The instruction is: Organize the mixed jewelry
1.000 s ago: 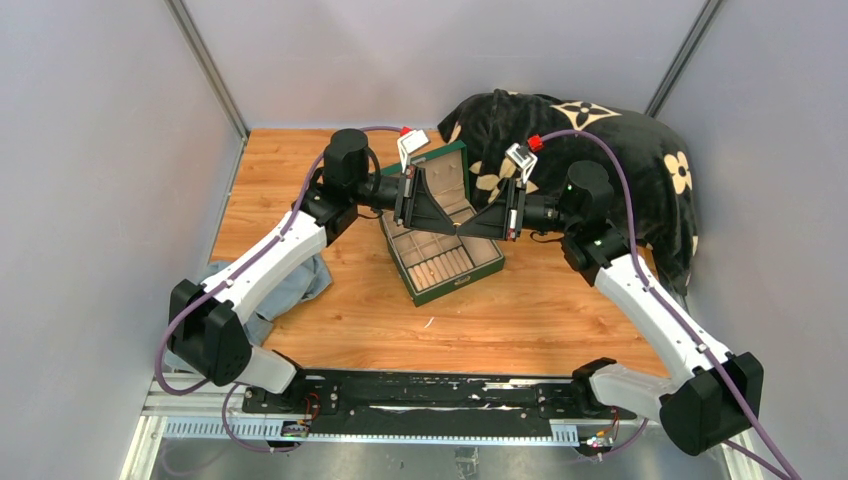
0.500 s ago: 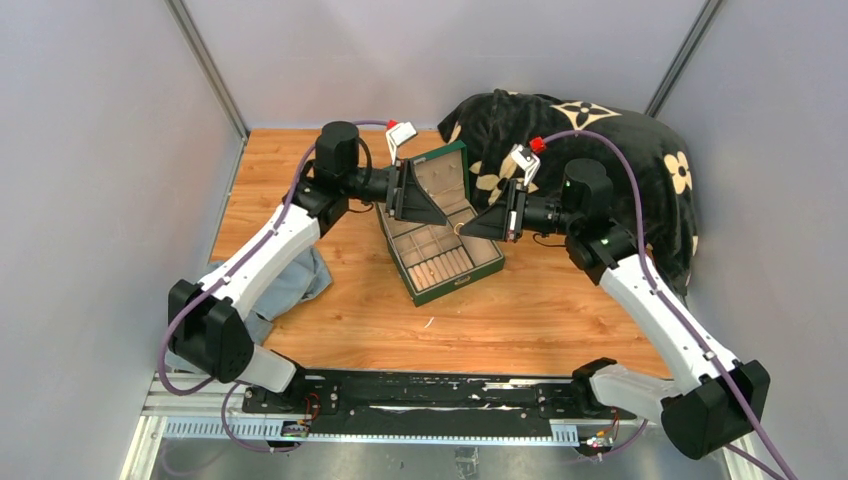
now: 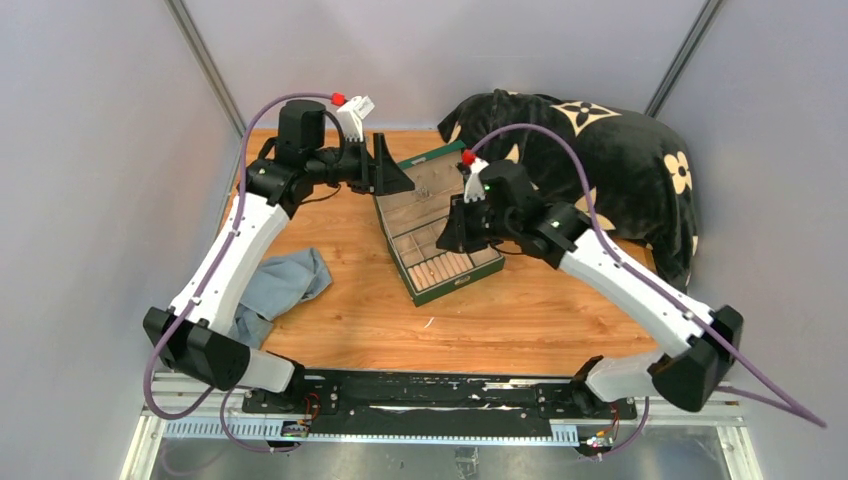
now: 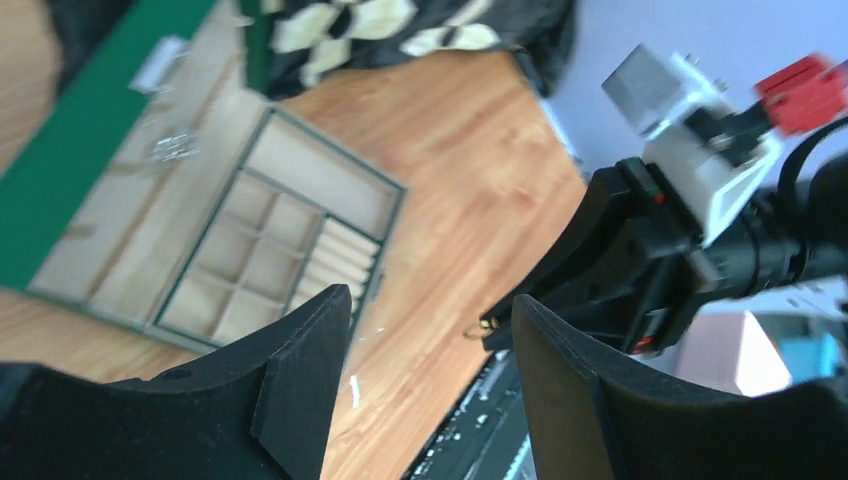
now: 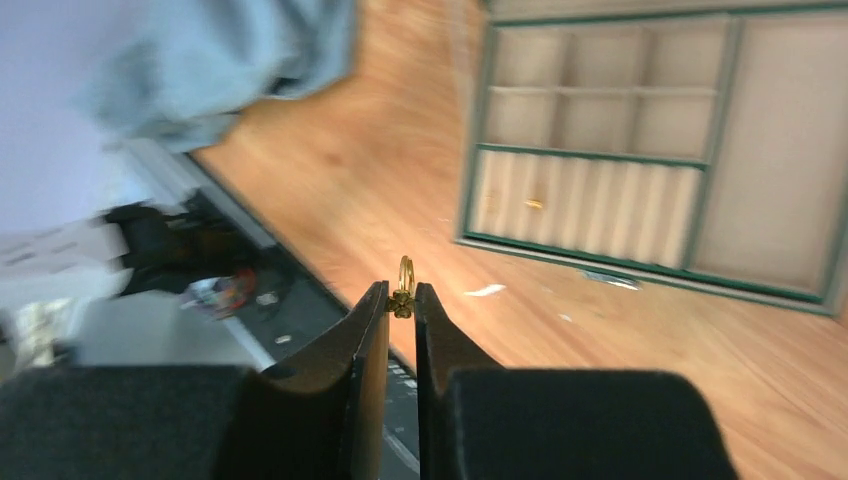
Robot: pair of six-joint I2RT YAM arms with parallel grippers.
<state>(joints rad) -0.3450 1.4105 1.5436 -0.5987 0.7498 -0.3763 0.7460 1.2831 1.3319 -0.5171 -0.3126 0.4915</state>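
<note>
Gold-coloured ring [image 5: 404,272]: pinched between the nearly closed fingertips of the right gripper [image 5: 401,292], in the air near the green box [image 3: 440,288] at the centre of the wooden table [image 3: 520,320].
Silvery cluster [image 4: 172,148]: on the box's pale lining, beside the divided tray.
Left gripper [image 4: 428,302]: jaws wide, empty, at eleven o'clock of the box.
Blue cloth [image 3: 285,285]: eight o'clock.
Black blanket [image 3: 600,150]: two o'clock.

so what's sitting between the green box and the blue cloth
nothing, just bare wooden table between the green box and the blue cloth; the top view shows it best
</note>
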